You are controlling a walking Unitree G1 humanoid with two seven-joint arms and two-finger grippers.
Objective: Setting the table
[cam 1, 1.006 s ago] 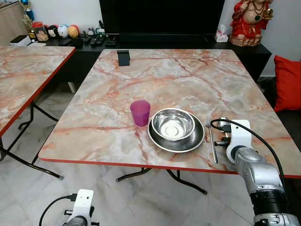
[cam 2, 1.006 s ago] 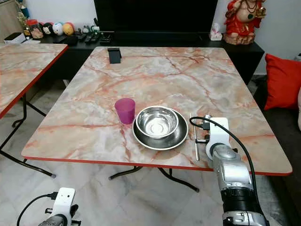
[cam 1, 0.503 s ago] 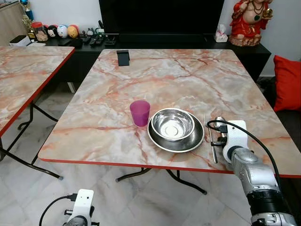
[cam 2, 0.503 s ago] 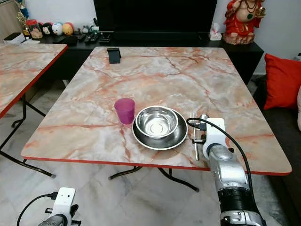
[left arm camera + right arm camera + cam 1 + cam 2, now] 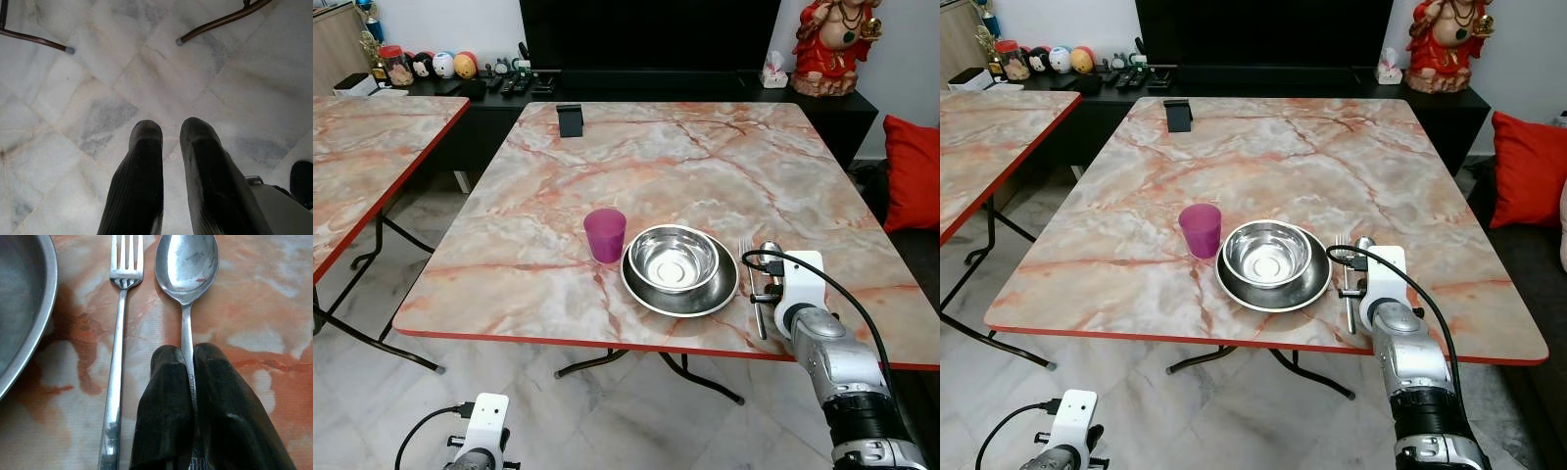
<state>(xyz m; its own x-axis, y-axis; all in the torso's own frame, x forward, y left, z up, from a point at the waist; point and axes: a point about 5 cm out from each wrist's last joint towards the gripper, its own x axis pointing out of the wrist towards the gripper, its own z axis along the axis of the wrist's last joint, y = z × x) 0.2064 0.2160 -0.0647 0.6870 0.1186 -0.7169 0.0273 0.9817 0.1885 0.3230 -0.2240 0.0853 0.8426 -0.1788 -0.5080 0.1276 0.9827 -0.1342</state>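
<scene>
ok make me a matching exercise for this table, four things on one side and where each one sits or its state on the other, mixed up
Things:
1. purple cup
2. steel bowl
3. fork
4. spoon

Places or states:
A. handle pinched between the right gripper fingers
B. stands left of the plate
C. lies between plate and spoon
D. sits on the plate

Pairs: 1-B, 2-D, 3-C, 4-A
</scene>
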